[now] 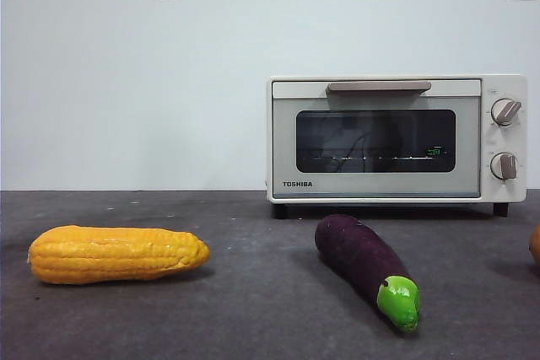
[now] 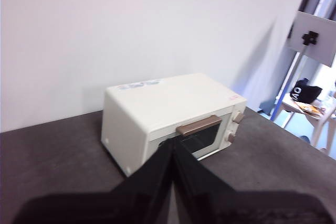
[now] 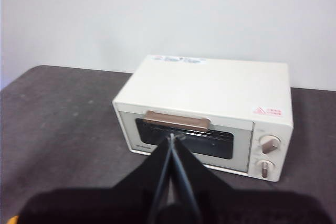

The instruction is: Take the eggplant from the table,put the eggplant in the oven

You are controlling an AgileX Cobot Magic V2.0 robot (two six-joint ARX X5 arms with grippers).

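Well clear of both grippers: eggplant [image 1: 364, 265] flat on table [image 1: 253, 309], green cap toward camera, before closed oven [image 1: 396, 138], corn [image 1: 116, 254] off to its side. Left gripper [image 2: 173, 145] and right gripper [image 3: 171, 139] pinched together, empty, aloft facing oven.

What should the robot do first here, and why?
Probably pull the oven's door open by its handle: the door is closed, while the eggplant lies untouched on the table. Both grippers wait, shut, facing the oven.
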